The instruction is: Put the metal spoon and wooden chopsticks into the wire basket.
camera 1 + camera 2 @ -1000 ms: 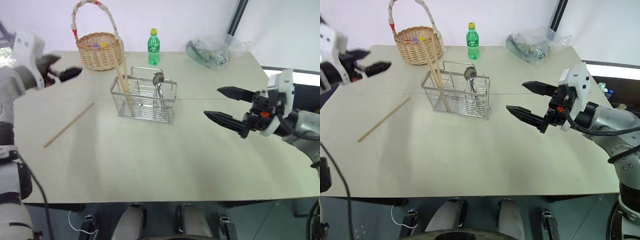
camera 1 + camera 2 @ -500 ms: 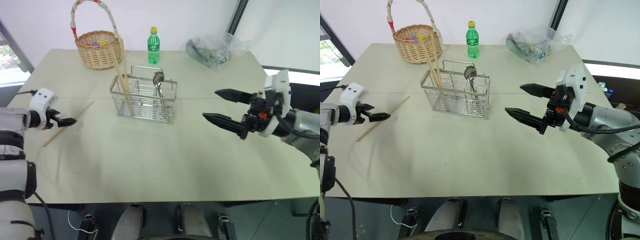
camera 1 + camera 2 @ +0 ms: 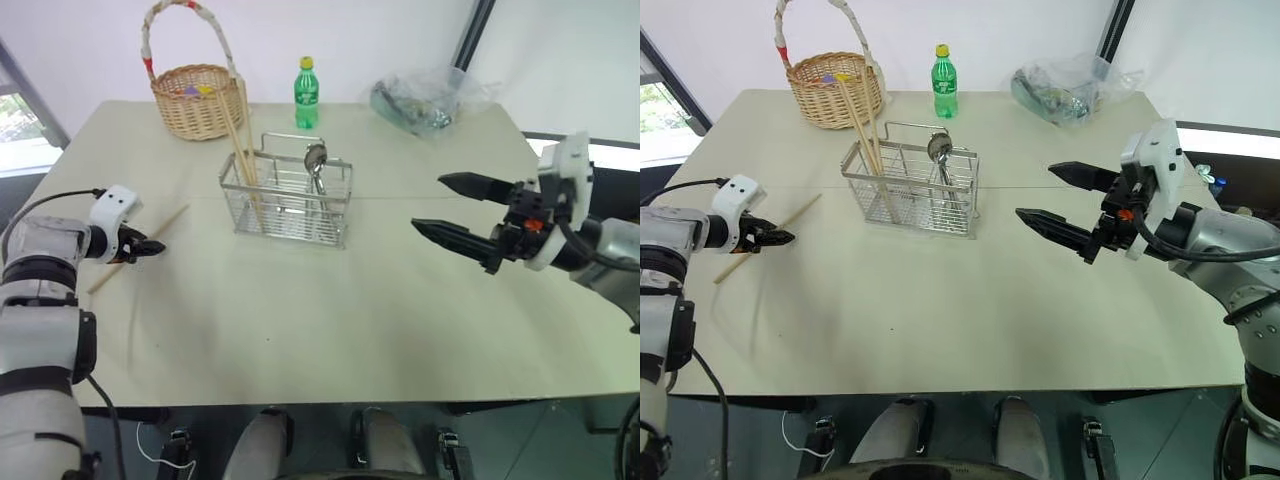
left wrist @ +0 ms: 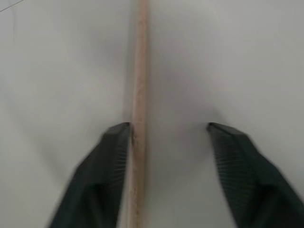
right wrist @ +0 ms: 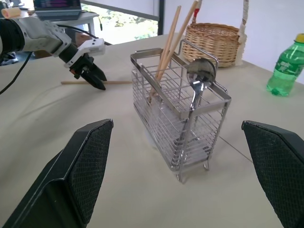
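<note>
The wire basket (image 3: 290,205) stands at mid-table with the metal spoon (image 3: 316,158) upright in it, bowl up. Two wooden chopsticks (image 3: 240,130) lean in its left end. Another wooden chopstick (image 3: 172,220) lies flat on the table to the left. My left gripper (image 3: 155,247) is down at that stick, tips at the tabletop. In the left wrist view the chopstick (image 4: 138,95) runs along the inside of one finger (image 4: 114,142), with a gap to the other, so the jaws are still apart. My right gripper (image 3: 428,202) hovers open and empty to the right of the basket.
A round wicker basket (image 3: 197,100) with a tall handle, a green bottle (image 3: 307,80) and a crumpled plastic bag (image 3: 425,100) sit along the table's far edge. The table's left edge runs just beyond my left gripper.
My left arm came down from beside the wicker basket to the loose chopstick on the table, and its fingers have narrowed around it. The right arm has stayed put.
</note>
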